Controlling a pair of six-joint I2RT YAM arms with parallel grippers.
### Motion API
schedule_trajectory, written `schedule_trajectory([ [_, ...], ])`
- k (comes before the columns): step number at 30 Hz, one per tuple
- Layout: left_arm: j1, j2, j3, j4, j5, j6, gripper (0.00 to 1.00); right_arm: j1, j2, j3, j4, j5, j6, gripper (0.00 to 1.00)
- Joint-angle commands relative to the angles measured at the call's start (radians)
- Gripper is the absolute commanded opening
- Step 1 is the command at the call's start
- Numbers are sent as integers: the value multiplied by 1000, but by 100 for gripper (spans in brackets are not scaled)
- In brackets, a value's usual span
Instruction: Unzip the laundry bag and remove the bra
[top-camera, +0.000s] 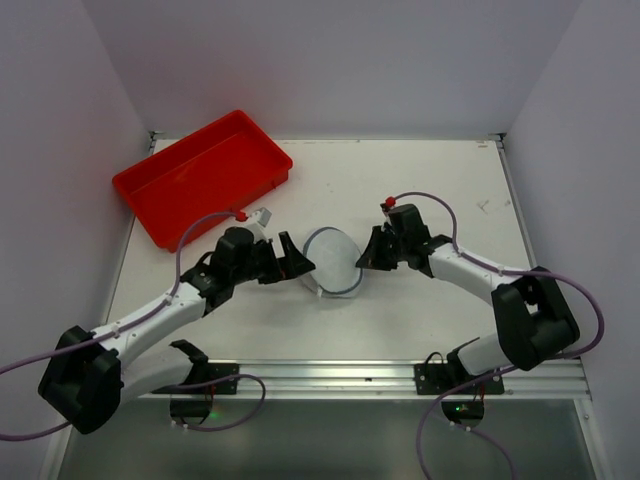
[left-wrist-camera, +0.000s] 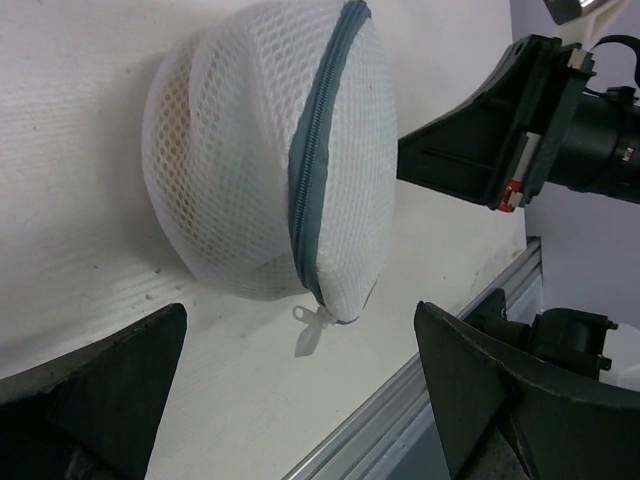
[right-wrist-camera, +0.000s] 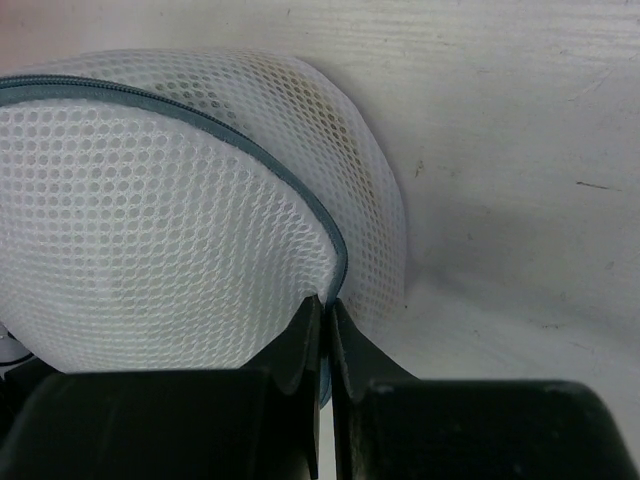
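The right gripper (right-wrist-camera: 325, 305) is squeezed almost closed on the edge of the laundry bag (right-wrist-camera: 150, 220), at its grey zip (right-wrist-camera: 250, 153). The left gripper (left-wrist-camera: 298, 312) is wide open and holds nothing. The laundry bag sits on the white surface (top-camera: 430, 180) between both grippers. Pale walls (top-camera: 330, 60) stand around. Only the top view shows the red tray (top-camera: 200, 175), far left. Only the left wrist view shows a white pull tab (left-wrist-camera: 310, 335).

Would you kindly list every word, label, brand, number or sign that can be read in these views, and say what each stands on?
None can be read.
The laundry bag and red tray bear no print.
The small white tag by the left arm is too small to read.
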Motion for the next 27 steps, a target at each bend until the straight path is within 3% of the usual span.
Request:
schedule_trajectory([
  [1,-28,-41,-36,73,29,-74,100,5,12,38,33,-24,67,0],
  [5,-45,-31,-51,119,10,-77,97,5,2,32,51,-41,84,0],
  [14,-47,126,-41,372,35,-16,80,5,-9,26,62,-79,87,0],
  [16,-49,149,-31,389,33,6,75,5,-9,24,60,-81,87,0],
  [19,-47,172,-30,394,58,-9,61,5,-12,24,60,-81,85,0],
  [20,-47,167,-30,395,70,-17,52,3,-12,23,60,-81,85,0],
  [23,-53,125,-28,381,107,-39,41,3,-18,21,59,-58,84,0],
  [27,-67,59,-2,323,131,-48,37,3,-23,32,53,-27,78,0],
])
